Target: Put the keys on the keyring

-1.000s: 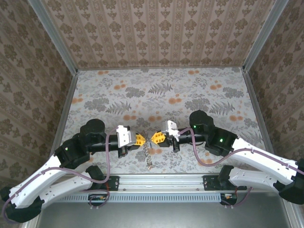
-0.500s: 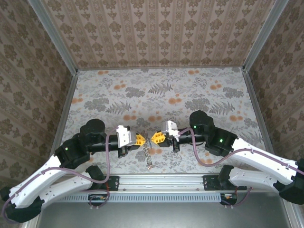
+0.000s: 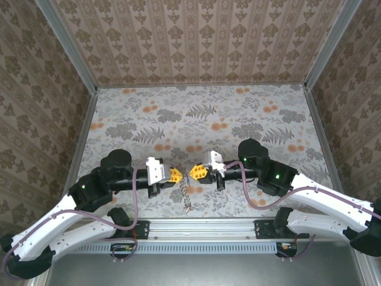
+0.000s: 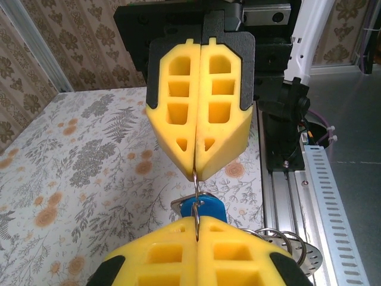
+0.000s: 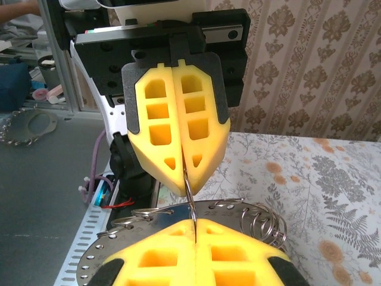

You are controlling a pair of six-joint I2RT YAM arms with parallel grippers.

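Both jaws pinch the thin silvery keyring; blue key behind.

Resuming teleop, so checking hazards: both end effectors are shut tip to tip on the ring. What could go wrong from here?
1. Left end effector and right end effector pinch one thin ring by their tips; a small pull apart could slip it.
2. The blue key sits in that gap, grip unclear, and might drop.
3. The chain trails toward the rail and could snag.
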